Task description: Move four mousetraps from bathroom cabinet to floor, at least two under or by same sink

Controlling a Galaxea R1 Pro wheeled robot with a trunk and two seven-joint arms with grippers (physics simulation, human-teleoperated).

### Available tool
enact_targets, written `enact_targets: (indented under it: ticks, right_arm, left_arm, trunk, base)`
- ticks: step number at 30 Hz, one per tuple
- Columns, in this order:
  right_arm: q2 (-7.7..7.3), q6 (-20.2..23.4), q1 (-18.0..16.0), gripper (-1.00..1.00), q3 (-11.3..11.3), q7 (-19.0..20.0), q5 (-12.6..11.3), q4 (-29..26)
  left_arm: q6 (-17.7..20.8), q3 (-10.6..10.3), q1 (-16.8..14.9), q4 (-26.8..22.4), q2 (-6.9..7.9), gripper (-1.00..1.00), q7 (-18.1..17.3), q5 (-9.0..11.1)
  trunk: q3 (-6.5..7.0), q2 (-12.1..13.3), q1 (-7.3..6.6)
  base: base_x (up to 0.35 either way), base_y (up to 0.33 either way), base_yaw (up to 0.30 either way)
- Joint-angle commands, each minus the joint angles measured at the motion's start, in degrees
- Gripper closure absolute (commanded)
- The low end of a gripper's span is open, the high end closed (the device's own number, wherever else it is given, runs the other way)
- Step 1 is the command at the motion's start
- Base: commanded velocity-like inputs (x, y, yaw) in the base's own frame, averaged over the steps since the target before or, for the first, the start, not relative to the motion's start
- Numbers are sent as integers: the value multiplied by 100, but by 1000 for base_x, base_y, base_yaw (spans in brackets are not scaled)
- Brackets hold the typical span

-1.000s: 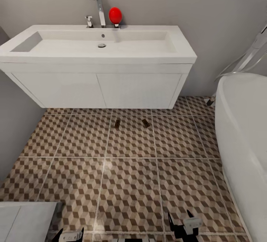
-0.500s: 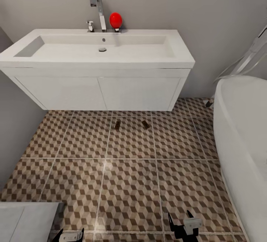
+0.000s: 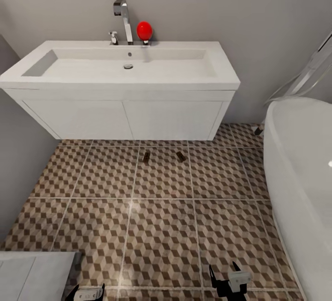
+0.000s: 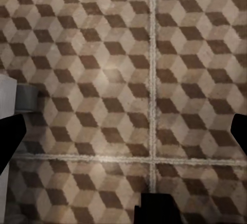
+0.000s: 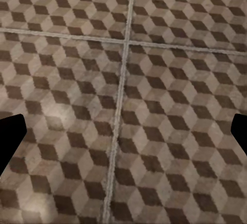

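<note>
Two mousetraps lie on the bathroom floor (image 3: 161, 227) just in front of the bathroom sink (image 3: 124, 68): one (image 3: 146, 156) by a grout line, the other (image 3: 181, 155) a little to its right. Both look like small dark-brown slabs from here. My left gripper (image 3: 87, 290) and right gripper (image 3: 224, 273) hang low at the near edge of the head view, far from the traps. Each wrist view looks down on patterned tile, with the left gripper (image 4: 123, 131) and right gripper (image 5: 123, 131) open and nothing between the fingers. The cabinet is in view.
A white bathtub (image 3: 299, 176) fills the right side. A small white drawer unit (image 3: 32, 273) stands at the near left, beside a grey wall (image 3: 18, 153). A chrome tap (image 3: 122, 15) and a red ball-shaped object (image 3: 144, 29) sit on the sink's back edge.
The whole head view has tilted upward, bringing a mirror's lower edge into the top of the picture. The traps, sink and both grippers hold their places.
</note>
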Motion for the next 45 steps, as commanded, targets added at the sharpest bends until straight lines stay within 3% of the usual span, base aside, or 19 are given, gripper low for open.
enact_targets:
  ticks: [1,45]
  right_arm:
    - [0,-10,-3,-100,53,-30,-25,0]
    - [8,-1,4,-100,57,-30,-25,0]
  left_arm:
    - [-31,-17,-8,21,-3,-100,2,22]
    - [-23,-17,-8,21,-41,-100,8,25]
  trunk:
    - [16,40,-23]
    - [806,1805,-989]
  base:
    - [0,0,0]
    - [0,0,0]
